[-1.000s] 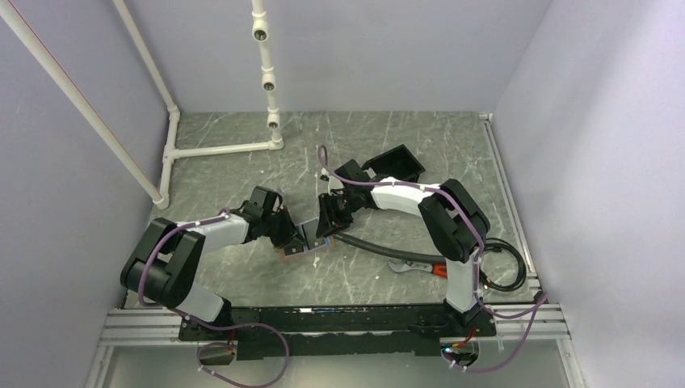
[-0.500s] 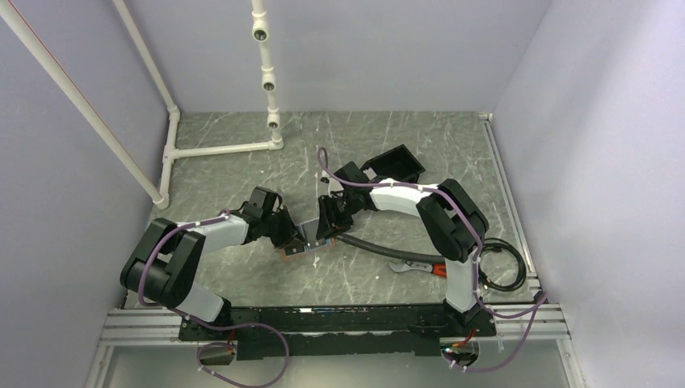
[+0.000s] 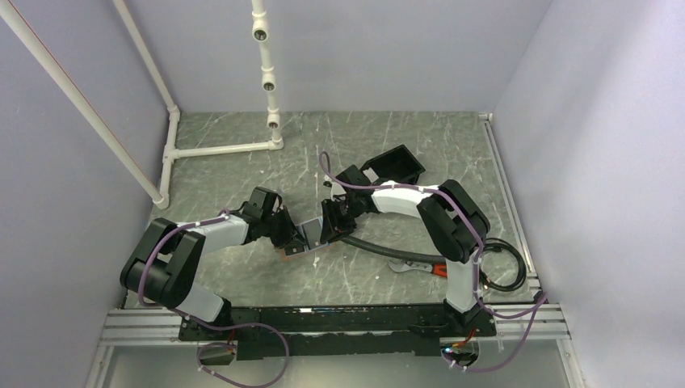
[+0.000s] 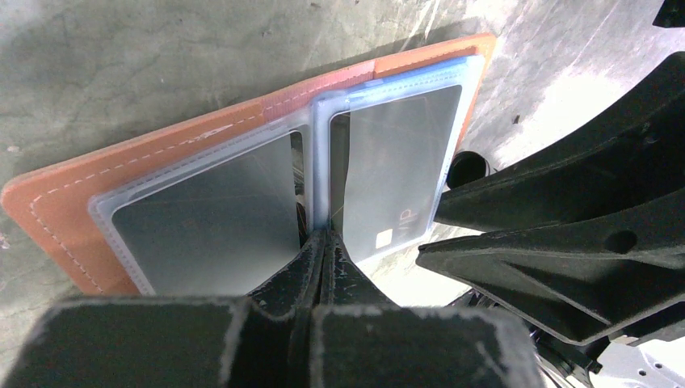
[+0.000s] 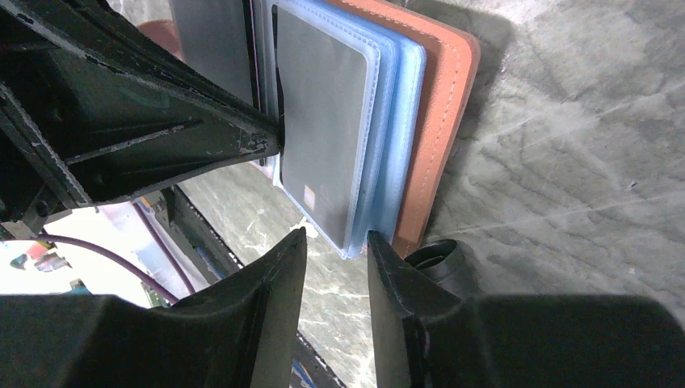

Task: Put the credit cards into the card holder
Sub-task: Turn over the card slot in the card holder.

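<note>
The tan-brown card holder (image 3: 296, 247) lies open between my two grippers. In the left wrist view its leather (image 4: 161, 158) carries clear plastic sleeves, with a grey-blue credit card (image 4: 206, 222) in the left sleeve and another (image 4: 396, 170) in the right one. My left gripper (image 4: 325, 236) is shut on the seam between the two sleeves. In the right wrist view my right gripper (image 5: 337, 239) is open, and the near corner of the sleeve stack with a dark card (image 5: 319, 121) sits between its tips. The leather (image 5: 443, 121) shows on the right there.
A black plastic box (image 3: 396, 165) stands behind the right arm. A black hose (image 3: 376, 246) and a tool with an orange handle (image 3: 422, 267) lie to the right of the holder. White pipes (image 3: 218, 149) stand at the back left.
The right gripper has shifted slightly toward the card holder's sleeves. The left gripper has kept its hold and place.
</note>
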Controlling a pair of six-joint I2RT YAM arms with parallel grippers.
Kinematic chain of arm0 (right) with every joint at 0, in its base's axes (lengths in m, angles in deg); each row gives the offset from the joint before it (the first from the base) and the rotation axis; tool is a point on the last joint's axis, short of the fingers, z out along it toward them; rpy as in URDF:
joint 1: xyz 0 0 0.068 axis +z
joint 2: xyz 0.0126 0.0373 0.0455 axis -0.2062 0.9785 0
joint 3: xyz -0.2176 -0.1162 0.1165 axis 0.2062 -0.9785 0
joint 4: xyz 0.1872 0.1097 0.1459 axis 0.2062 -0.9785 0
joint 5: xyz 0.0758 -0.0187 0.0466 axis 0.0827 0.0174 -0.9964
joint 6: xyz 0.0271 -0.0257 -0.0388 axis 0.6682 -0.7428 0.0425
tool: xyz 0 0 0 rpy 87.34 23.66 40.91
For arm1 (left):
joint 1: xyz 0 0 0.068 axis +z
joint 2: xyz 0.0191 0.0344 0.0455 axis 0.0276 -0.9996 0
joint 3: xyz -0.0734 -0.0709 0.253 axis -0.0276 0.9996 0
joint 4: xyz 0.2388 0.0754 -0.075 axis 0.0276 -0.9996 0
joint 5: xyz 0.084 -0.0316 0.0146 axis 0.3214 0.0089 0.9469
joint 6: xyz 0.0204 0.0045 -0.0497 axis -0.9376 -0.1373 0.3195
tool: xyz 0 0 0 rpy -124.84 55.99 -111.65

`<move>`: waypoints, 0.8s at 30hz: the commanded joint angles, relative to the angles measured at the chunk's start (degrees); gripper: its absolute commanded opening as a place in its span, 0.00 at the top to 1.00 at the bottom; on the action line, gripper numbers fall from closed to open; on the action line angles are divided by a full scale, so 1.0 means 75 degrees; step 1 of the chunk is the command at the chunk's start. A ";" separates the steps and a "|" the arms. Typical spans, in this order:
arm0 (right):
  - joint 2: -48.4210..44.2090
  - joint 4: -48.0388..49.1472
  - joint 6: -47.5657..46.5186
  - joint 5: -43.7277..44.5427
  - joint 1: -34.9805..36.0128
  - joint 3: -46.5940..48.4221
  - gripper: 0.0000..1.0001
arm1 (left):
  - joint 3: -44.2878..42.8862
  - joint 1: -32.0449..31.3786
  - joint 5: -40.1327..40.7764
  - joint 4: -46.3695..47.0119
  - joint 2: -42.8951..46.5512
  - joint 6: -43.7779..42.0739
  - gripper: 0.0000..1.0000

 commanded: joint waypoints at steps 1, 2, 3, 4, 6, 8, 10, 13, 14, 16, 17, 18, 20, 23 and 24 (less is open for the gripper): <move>-0.0484 -0.0030 -0.0058 0.0118 0.0042 0.0037 0.64 | 0.0258 -0.0056 0.0497 -0.0286 -0.0164 -0.0114 1.00; -0.0542 -0.0133 -0.0087 0.0194 0.0042 0.0074 0.64 | 0.0268 -0.0056 0.0499 -0.0275 -0.0159 -0.0114 1.00; -0.0629 -0.0217 -0.0117 0.0278 0.0042 0.0075 0.64 | 0.0270 -0.0056 0.0493 -0.0274 -0.0159 -0.0114 1.00; -0.0713 -0.0275 -0.0127 0.0340 0.0042 0.0046 0.63 | 0.0271 -0.0056 0.0491 -0.0279 -0.0163 -0.0114 1.00; -0.0827 -0.0323 -0.0140 0.0327 0.0042 -0.0015 0.63 | 0.0271 -0.0055 0.0492 -0.0265 -0.0169 -0.0114 1.00; -0.0847 -0.0247 -0.0093 0.0180 0.0053 -0.0083 0.64 | 0.0257 -0.0056 0.0481 -0.0251 -0.0196 -0.0113 1.00; -0.0808 -0.0074 0.0000 -0.0010 0.0053 -0.0167 0.64 | 0.0246 -0.0052 0.0472 -0.0240 -0.0227 -0.0114 1.00; -0.0637 0.0096 0.0080 -0.0133 0.0053 -0.0194 0.66 | 0.0246 -0.0056 0.0475 -0.0243 -0.0220 -0.0114 1.00; -0.0589 0.0122 0.0099 -0.0139 0.0053 -0.0183 0.66 | 0.0247 -0.0056 0.0475 -0.0256 -0.0209 -0.0114 1.00; -0.0528 0.0188 0.0111 -0.0162 0.0053 -0.0177 0.66 | 0.0247 -0.0056 0.0486 -0.0293 -0.0174 -0.0124 1.00; -0.0504 0.0191 0.0108 -0.0157 0.0053 -0.0166 0.66 | 0.0256 -0.0056 0.0486 -0.0302 -0.0161 -0.0120 1.00; -0.0478 0.0216 0.0117 -0.0161 0.0053 -0.0165 0.66 | 0.0259 -0.0056 0.0493 -0.0301 -0.0149 -0.0115 1.00; -0.0421 0.0226 0.0114 -0.0195 0.0053 -0.0153 0.66 | 0.0270 -0.0055 0.0495 -0.0277 -0.0163 -0.0114 1.00; -0.0352 0.0289 0.0124 -0.0200 0.0065 -0.0187 0.67 | 0.0272 -0.0056 0.0454 -0.0217 -0.0202 -0.0103 1.00; -0.0328 0.0285 0.0119 -0.0193 0.0065 -0.0194 0.67 | 0.0268 -0.0056 0.0448 -0.0215 -0.0205 -0.0102 1.00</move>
